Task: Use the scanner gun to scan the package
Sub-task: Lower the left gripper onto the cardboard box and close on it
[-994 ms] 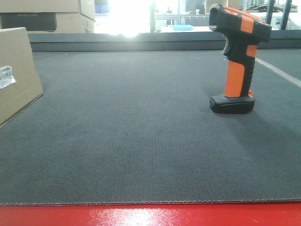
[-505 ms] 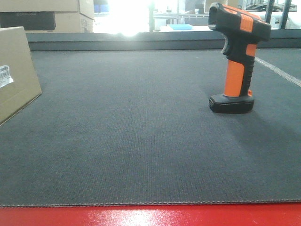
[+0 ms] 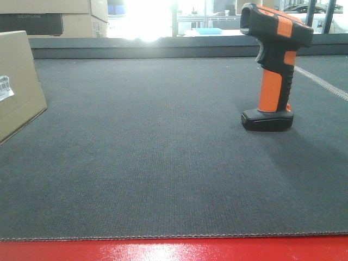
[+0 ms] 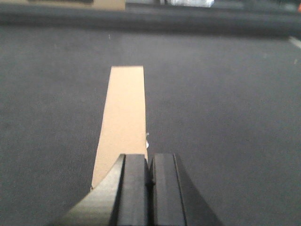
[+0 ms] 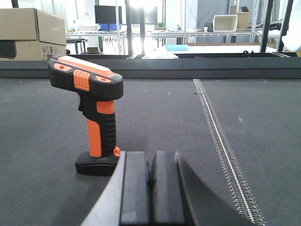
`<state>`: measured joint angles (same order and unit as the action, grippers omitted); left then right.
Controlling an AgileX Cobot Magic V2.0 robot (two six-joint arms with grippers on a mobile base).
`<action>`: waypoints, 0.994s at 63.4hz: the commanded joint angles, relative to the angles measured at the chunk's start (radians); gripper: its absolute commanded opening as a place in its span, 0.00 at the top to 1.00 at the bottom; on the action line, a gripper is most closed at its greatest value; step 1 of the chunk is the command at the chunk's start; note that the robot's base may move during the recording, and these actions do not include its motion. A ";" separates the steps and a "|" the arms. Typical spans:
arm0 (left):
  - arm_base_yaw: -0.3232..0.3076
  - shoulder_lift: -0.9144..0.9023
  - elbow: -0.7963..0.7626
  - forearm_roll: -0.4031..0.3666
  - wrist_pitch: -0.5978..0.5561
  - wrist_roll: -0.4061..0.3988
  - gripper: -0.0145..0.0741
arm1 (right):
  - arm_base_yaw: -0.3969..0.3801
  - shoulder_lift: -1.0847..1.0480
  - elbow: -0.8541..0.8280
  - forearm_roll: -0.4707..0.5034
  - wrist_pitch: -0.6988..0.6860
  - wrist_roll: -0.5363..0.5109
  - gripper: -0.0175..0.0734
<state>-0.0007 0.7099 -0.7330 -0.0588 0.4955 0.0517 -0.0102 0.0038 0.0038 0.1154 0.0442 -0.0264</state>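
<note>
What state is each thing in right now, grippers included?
package: resting on the mat at the left edge, white label showing, not gripped.
scanner gun: standing upright on the mat, not held.
left gripper: shut, empty, package just ahead of it.
right gripper: shut, empty, just short of the scanner gun.

**Backlit scene, soft wrist views**

Front view: blown-out white glare at the back; bench dim, evenly lit. The scanner gun casts a faint shadow rightward. Left wrist view blurred throughout, left hand and package beyond it alike. Out of focus: right hand; scanner gun ahead-left of it sharp.
</note>
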 commanded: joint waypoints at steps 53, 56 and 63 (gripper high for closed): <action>-0.006 0.533 -0.526 0.069 0.339 -0.002 0.56 | -0.006 -0.004 -0.004 -0.002 -0.016 -0.001 0.99; -0.006 0.533 -0.526 0.069 0.331 -0.002 0.39 | -0.006 -0.004 -0.004 -0.002 -0.016 -0.001 0.99; 0.002 0.535 -0.526 0.071 0.318 -0.036 0.15 | -0.006 -0.004 -0.004 -0.002 -0.016 -0.001 0.99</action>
<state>0.0000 1.2411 -1.2504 0.0087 0.8362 0.0423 -0.0102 0.0038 0.0038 0.1154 0.0442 -0.0264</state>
